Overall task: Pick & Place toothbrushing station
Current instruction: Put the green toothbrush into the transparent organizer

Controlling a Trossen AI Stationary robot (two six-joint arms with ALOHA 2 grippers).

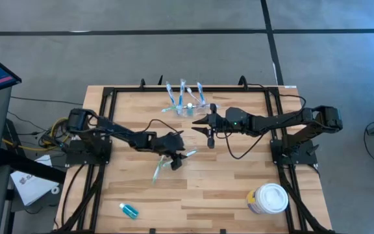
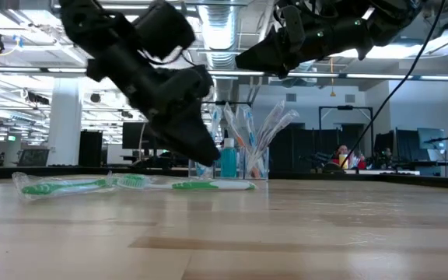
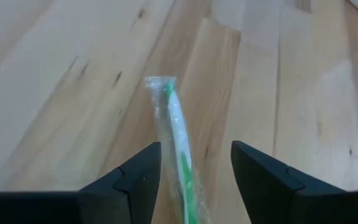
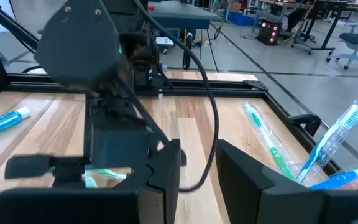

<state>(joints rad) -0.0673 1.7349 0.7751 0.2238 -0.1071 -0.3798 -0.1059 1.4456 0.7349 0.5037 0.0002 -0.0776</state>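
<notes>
**Left jaws parted over a wrapped green toothbrush; the station waits at the far edge**

The left gripper (image 1: 174, 160) sits low over the middle of the table, its jaws released and standing apart with a wrapped green toothbrush (image 3: 178, 146) lying flat on the wood in the gap between them. In the left wrist view the brush's long axis runs straight out ahead of the fingers (image 3: 132, 180), so the jaws straddle its width; nothing shows them pressing on it. A second green toothbrush (image 1: 158, 170) lies just to the left and nearer, at a slant.

The toothbrushing station (image 1: 188, 108) stands at the far middle of the table, beyond the left gripper and a little to its right. It is a low holder of clear plastic, hard to see by itself; blue toothbrushes (image 1: 170, 95) in wrappers stick up from it and fan outward.

The right gripper (image 1: 211, 125) hovers just near of the station, much closer to it than the left one is. Its jaws are partly apart and empty.

A blue toothpaste tube (image 1: 128, 209) lies at the near left and a white-lidded tub (image 1: 268, 198) at the near right, both well apart from the work.
</notes>
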